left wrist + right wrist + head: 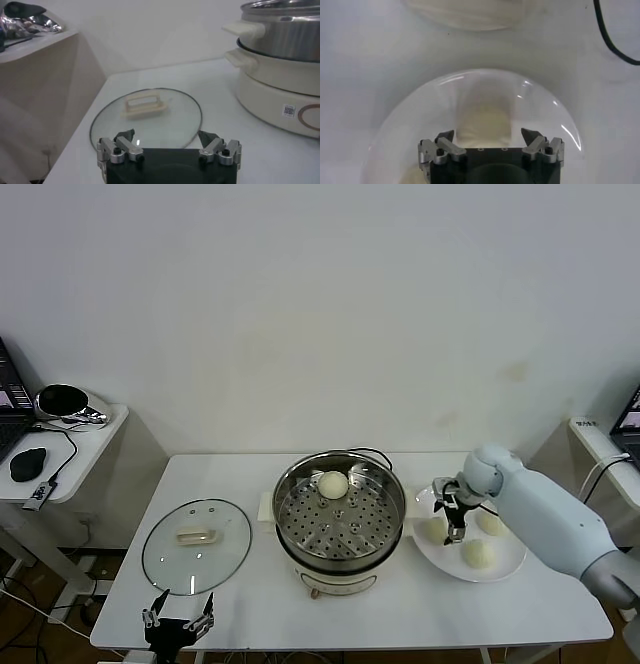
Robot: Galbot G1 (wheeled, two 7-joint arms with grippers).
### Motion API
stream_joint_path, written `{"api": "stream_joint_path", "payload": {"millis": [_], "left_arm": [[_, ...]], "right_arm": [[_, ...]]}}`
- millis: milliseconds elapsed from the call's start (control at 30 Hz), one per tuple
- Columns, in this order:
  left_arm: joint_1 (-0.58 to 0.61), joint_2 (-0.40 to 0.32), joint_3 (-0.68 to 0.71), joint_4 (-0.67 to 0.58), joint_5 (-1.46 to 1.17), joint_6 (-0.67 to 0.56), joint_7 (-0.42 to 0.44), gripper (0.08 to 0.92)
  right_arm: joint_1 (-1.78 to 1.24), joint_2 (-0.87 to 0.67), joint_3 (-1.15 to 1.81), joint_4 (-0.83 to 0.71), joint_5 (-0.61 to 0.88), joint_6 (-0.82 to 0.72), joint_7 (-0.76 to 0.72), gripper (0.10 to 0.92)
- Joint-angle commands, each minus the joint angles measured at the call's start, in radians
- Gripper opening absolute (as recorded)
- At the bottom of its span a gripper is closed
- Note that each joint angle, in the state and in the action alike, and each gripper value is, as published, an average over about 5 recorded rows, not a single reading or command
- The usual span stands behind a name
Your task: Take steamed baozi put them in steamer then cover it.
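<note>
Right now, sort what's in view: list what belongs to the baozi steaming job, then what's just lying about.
Job:
- baozi in the steamer
- three baozi on the plate
- steamer
- glass lid, flat on the table
- white plate
- right hand, open over the plate

Lying about:
- side table
- computer mouse
- shiny black helmet-like thing

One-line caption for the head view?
Right gripper open above plate holding three baozi; one in steamer.

We are holding our right gripper [487, 137] open at the frame's bottom, its fingers spread over a round white plate [410, 120]. A cream-white pot base [470, 12] is showing at top, a black cable [610, 37] at upper right.
</note>
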Motion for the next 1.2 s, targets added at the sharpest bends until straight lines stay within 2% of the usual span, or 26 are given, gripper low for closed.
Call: {"api": "stream_joint_path", "payload": {"millis": [33, 133, 367, 467, 900, 1200], "left_arm": [[0.0, 0.0, 0.001, 0.002, 0.001, 0.0, 0.0, 0.823], [0.001, 0.0, 0.002, 0.003, 0.001, -0.001, -0.001, 0.823], [0.0, 0.0, 0.002, 0.002, 0.0, -0.001, -0.001, 0.823], [-0.006, 0.0, 0.003, 0.003, -0.002, -0.001, -0.001, 0.823], [-0.038, 0.01, 0.001, -0.009, -0.011, 0.003, 0.003, 0.823], [-0.035, 0.022, -0.001, -0.031, -0.005, -0.003, 0.0, 0.823]], "right_arm": [[-0.003, 0.008, 0.0, -0.016, -0.007, 0.003, 0.003, 0.815], [-0.005, 0.007, 0.002, -0.016, -0.001, 0.001, 0.004, 0.757], [0.003, -0.003, 0.006, -0.007, 0.025, -0.012, 0.0, 0.561], [0.028, -0.024, -0.002, 0.025, 0.059, -0.028, -0.013, 0.525], [0.434, -0.248, -0.248, 0.312, 0.371, -0.144, -0.138, 0.526], [0.776, -0.229, -0.482, 0.364, 0.656, -0.235, -0.174, 0.526]]}}
